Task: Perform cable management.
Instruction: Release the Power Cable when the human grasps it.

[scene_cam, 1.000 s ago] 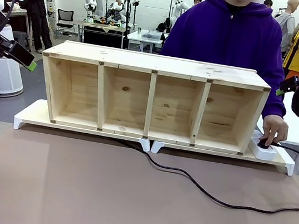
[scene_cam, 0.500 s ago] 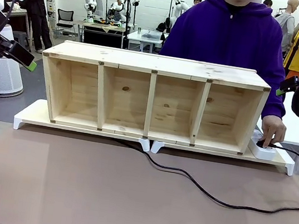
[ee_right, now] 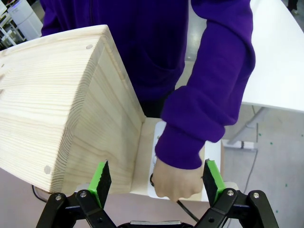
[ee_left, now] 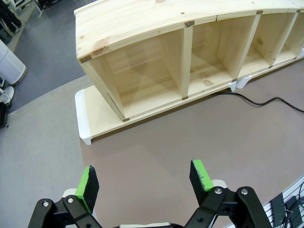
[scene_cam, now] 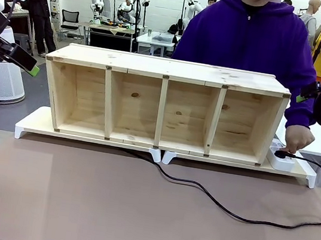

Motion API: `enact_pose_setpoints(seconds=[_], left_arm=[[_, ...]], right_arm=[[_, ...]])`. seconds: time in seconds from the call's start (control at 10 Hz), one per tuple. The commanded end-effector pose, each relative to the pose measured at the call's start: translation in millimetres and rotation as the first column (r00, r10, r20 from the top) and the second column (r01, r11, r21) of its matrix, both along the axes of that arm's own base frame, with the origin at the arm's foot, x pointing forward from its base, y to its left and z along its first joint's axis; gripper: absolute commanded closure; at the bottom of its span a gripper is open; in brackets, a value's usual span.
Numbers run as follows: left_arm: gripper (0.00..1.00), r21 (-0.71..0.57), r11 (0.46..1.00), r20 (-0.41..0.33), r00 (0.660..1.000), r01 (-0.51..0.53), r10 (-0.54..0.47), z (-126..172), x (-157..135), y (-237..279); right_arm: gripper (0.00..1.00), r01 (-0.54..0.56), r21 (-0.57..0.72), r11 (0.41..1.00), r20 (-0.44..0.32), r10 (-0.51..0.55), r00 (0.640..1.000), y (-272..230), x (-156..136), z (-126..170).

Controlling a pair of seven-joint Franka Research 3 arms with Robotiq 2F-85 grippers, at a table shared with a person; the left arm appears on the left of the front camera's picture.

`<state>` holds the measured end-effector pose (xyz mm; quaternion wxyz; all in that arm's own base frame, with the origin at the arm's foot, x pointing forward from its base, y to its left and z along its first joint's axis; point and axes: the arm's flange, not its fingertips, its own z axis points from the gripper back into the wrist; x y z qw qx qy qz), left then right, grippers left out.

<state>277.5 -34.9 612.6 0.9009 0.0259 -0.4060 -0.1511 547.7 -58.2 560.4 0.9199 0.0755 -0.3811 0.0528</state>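
Brown matting covers the table (scene_cam: 75, 204), and behind the person at the far side is a big bright room with white walls and other tables.

At the far left of the front view, the left gripper (scene_cam: 29, 63) hangs up in the air, away from the table. In the left wrist view its green pads (ee_left: 87, 182) are spread wide with nothing between them, and the brown mat lies below.

Next comes the wooden shelf (scene_cam: 163, 102). It lies on its side with four open boxes facing the robot. It rests on long wooden boards (scene_cam: 33, 125). I can read no words or labels on anything.

The cable (scene_cam: 225, 209) comes out from under the shelf near the middle. It runs across the mat to the right, makes a big loop, and curves back up to the white power strip (scene_cam: 281, 161) just right of the shelf. Its plug (scene_cam: 281, 154) sits on the strip.

The person's hand (scene_cam: 296, 139) is on the plug. The arm wears a purple sleeve (ee_right: 209, 95).

At the far right, the right gripper (ee_right: 156, 178) is held high above that hand. In the right wrist view its green pads (ee_right: 100, 179) are wide apart and hold nothing.
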Motion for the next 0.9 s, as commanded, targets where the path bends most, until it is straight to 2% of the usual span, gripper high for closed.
enact_pose_setpoints(seconds=[0.0, 0.8], left_arm=[[0.0, -0.012, 1.0, 0.004, 1.0, -0.006, 0.006, 0.2, 0.5, -0.5], [0.0, -0.012, 1.0, 0.004, 1.0, -0.006, 0.006, 0.2, 0.5, -0.5]], right_arm=[[0.0, 0.005, 0.003, 1.0, -0.003, -0.005, 1.0, -1.6, -0.2, -0.4], [0.0, 0.005, 0.003, 1.0, -0.003, -0.005, 1.0, -1.6, -0.2, -0.4]])
